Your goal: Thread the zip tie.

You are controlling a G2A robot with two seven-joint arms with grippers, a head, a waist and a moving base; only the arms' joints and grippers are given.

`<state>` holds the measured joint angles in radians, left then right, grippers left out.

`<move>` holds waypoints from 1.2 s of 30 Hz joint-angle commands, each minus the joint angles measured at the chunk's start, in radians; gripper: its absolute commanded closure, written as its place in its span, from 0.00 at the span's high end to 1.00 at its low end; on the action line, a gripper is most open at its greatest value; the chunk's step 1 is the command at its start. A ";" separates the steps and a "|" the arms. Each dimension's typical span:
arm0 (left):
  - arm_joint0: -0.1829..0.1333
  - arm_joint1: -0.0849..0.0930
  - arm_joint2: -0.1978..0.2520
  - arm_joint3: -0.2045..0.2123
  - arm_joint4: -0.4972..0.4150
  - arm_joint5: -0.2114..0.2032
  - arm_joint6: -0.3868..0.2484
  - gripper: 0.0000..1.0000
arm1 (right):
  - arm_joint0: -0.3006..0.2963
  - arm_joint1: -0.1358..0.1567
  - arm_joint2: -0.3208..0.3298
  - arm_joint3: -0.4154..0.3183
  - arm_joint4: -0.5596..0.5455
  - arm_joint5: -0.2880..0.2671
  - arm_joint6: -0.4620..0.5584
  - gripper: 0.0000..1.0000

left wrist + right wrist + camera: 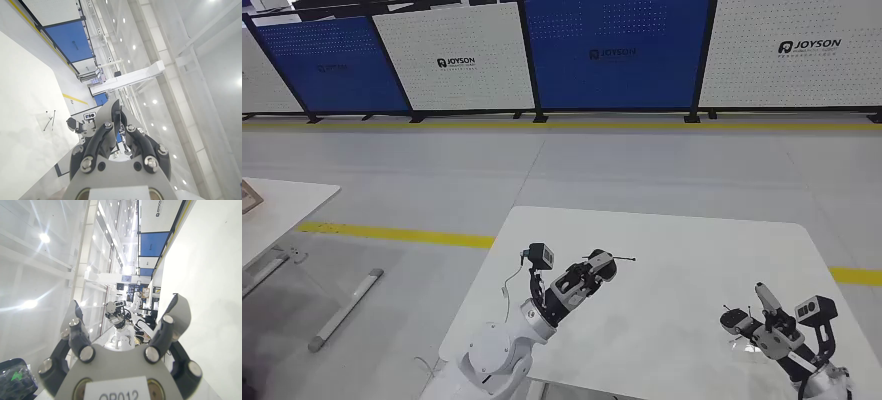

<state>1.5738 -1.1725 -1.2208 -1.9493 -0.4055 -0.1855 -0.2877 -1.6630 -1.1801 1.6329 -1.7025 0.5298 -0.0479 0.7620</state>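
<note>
Above the white table (pixel 672 250), left gripper (pixel 118 108) clamps the zip tie (pixel 622 259) off the surface, right gripper (pixel 125 299) stands apart beside loose ties (pixel 49 121); I'd hold left rigid, pinch the free tail with right, feed it square into the head.

White arms (pixel 504 345), grey fingers (pixel 179 308), black linkages (pixel 98 136).

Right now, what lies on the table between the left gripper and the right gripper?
Bare white table, as the top view shows. The left gripper holds a zip tie; loose zip ties lie by the right gripper.
</note>
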 commanded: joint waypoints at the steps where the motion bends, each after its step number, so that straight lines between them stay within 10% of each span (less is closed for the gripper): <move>1: 0.000 0.000 0.000 0.000 0.000 0.000 0.000 0.00 | 0.000 0.000 0.000 0.000 0.000 0.000 0.000 1.00; 12: -0.002 -0.001 -0.005 -0.014 0.003 -0.009 0.016 0.00 | 0.000 0.000 0.000 0.000 0.000 0.000 0.000 1.00; 23: 0.067 0.007 -0.086 -0.177 -0.016 -0.068 0.004 0.00 | 0.000 0.000 0.000 0.000 0.000 0.000 0.000 1.00; 36: 0.054 0.005 -0.064 -0.140 0.023 -0.040 0.014 0.00 | 0.000 0.000 0.000 0.000 0.000 0.000 0.000 1.00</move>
<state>1.6337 -1.1664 -1.2944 -2.1054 -0.4018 -0.2348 -0.2769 -1.6630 -1.1801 1.6329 -1.7025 0.5298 -0.0479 0.7620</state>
